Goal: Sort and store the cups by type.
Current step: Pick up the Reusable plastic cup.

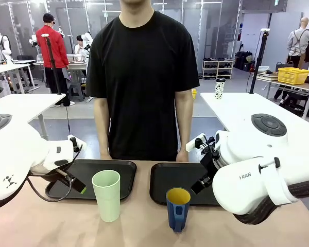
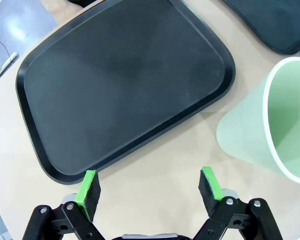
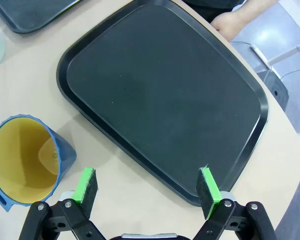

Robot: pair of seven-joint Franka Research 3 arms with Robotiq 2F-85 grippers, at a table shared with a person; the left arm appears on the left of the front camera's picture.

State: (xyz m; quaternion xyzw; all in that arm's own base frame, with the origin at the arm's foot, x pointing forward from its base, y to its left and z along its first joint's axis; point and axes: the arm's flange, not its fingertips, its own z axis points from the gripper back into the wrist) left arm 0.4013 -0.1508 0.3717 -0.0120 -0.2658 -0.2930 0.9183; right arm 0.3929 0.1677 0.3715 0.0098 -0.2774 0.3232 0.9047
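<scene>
The tall pale-green tumbler point(image 1: 107, 194) stands upright on the table in front of the left black tray point(image 1: 124, 165); the left wrist view has the tumbler point(image 2: 270, 122) at its right edge. The dark-blue mug point(image 1: 178, 208), yellow inside, stands in front of the right black tray point(image 1: 162, 175); it is the mug point(image 3: 25, 160) at lower left in the right wrist view. My left gripper point(image 1: 78, 187) hangs open left of the tumbler, its fingertips point(image 2: 90, 187) over the tray's near rim. My right gripper point(image 1: 202, 183) is open right of the mug, holding nothing.
A person in a black T-shirt stands at the far edge with hands resting behind the trays; one hand point(image 3: 230, 20) lies near the right tray. A white black-spotted cup point(image 1: 219, 88) sits on a table far behind. Both trays point(image 2: 125, 80) point(image 3: 165, 95) are bare inside.
</scene>
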